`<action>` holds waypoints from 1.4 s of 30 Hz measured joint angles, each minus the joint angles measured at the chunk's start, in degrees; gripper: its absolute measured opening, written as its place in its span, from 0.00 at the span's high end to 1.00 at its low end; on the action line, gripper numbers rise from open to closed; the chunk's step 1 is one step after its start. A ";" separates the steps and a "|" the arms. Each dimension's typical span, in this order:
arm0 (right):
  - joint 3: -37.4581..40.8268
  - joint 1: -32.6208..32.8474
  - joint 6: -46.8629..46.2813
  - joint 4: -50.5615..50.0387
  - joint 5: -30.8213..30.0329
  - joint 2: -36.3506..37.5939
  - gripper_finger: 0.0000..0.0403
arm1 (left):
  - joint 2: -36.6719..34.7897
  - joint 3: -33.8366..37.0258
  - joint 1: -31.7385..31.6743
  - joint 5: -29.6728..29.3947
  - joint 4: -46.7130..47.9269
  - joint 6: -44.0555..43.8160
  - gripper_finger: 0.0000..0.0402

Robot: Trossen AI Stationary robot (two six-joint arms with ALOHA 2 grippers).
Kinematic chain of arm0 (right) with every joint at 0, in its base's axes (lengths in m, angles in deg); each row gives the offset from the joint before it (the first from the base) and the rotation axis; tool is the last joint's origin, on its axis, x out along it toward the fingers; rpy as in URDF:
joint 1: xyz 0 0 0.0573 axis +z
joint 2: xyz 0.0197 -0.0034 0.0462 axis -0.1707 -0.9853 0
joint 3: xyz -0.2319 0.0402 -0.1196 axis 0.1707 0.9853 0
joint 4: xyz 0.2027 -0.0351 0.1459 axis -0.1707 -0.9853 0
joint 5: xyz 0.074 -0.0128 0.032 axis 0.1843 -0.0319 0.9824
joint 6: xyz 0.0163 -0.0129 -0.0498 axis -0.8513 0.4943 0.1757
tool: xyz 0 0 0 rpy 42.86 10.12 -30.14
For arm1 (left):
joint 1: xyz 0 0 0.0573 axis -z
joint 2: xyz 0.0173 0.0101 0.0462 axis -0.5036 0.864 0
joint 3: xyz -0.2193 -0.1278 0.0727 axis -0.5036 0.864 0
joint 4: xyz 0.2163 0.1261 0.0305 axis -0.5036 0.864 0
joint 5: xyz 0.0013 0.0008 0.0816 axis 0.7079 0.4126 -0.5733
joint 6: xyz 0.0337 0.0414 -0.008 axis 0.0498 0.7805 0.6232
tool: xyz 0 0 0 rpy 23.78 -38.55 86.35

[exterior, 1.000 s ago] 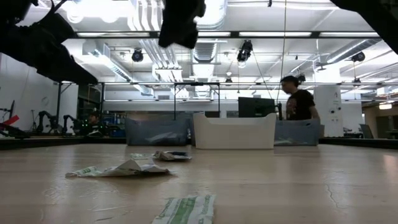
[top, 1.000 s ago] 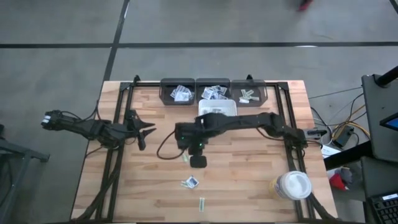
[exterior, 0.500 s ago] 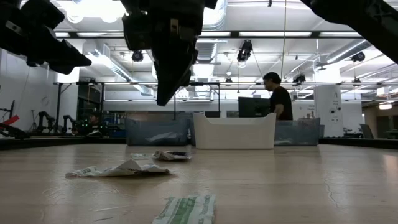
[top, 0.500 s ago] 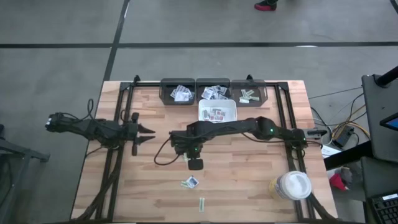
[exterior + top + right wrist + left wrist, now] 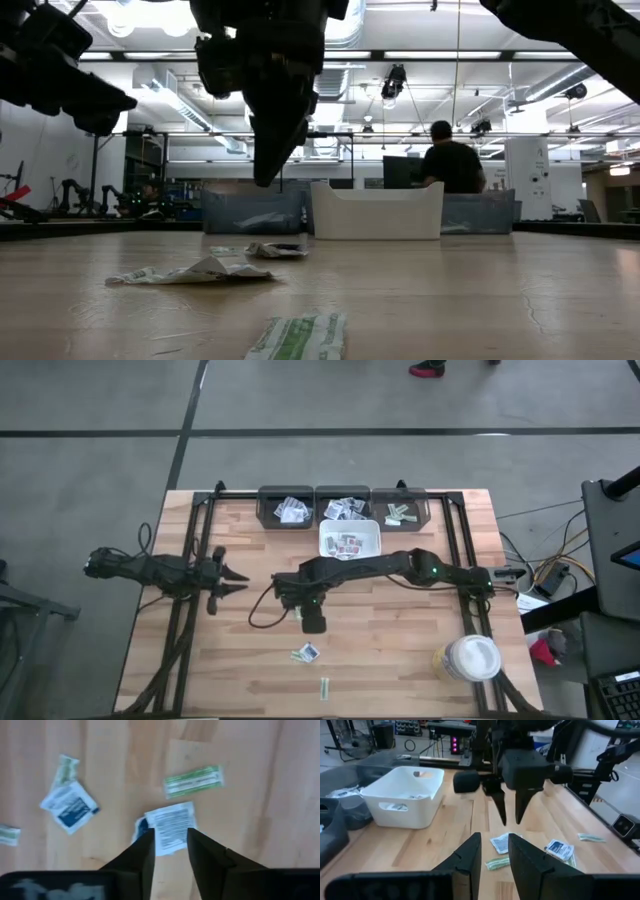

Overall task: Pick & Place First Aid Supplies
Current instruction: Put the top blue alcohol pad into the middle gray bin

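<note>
At mid-frame the right gripper (image 5: 169, 851), jaws apart and empty, hung over several packets (image 5: 170, 826) while the left gripper (image 5: 493, 859) waited left, also parted.

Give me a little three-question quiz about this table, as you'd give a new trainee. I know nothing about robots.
1. True or false: the right end effector is gripping a packet.
2. How many dark bins stand in a row beyond the white tray?
3. Where is the round white-lidded jar? A: in the white tray. B: on the bare wood, on the right arm's side. C: in a dark bin.

Key
1. False: its fingers are open and empty, above a white packet lying on the wood.
2. Three.
3. B.
</note>
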 joint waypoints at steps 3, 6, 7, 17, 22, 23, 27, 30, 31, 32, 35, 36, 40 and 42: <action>0.28 -0.11 0.01 0.07 -1.71 -0.20 0.68 | -0.84 1.02 0.00 0.04 -0.03 -0.07 0.77; 0.51 -0.24 -0.33 -0.10 -1.75 -0.98 0.67 | -0.89 1.63 0.00 0.04 -0.26 -0.19 0.77; 0.59 -0.24 -0.71 -0.18 -1.75 -1.26 0.67 | -0.75 1.65 0.00 0.04 -0.30 -0.25 0.77; 0.70 -0.24 -1.78 -1.79 -2.09 -6.17 0.68 | -0.64 1.68 -0.02 0.04 -0.48 -0.38 0.77; 0.45 -0.39 -4.06 -1.84 -2.91 -7.62 0.70 | -0.64 1.68 -0.02 0.04 -0.48 -0.74 0.77; 0.44 -0.39 -4.08 -1.85 -2.90 -7.79 0.72 | -0.64 1.68 -0.02 0.04 -0.46 -0.85 0.77; 0.46 -0.39 -4.08 -1.97 -2.96 -7.81 0.78 | -0.64 1.68 -0.02 0.05 -0.45 -1.38 0.77; -0.01 -0.42 -4.08 -2.59 -3.06 -7.68 0.84 | -0.64 1.68 -0.02 0.04 -0.44 -1.46 0.77; -0.14 -0.42 -4.08 -2.67 -3.08 -7.71 0.85 | -0.64 1.68 -0.02 0.04 -0.44 -1.44 0.77; -0.24 -0.44 -4.08 -2.69 -3.10 -7.71 0.87 | -0.64 1.68 -0.02 0.04 -0.43 -1.44 0.77; -0.28 -0.46 -4.06 -2.78 -3.10 -7.72 0.92 | -0.64 1.68 -0.02 0.04 -0.41 -1.45 0.77; -0.28 -0.44 -4.03 -2.80 -3.08 -7.73 0.93 | -0.64 1.68 -0.02 0.04 -0.41 -1.45 0.77; -0.28 -0.42 -3.92 -2.86 -3.08 -7.75 0.97 | -0.64 1.70 -0.02 0.04 -0.39 -1.44 0.77; -0.28 -0.42 -4.09 -2.92 -3.08 -7.75 0.98 | -0.64 1.70 -0.02 0.04 -0.39 -1.44 0.77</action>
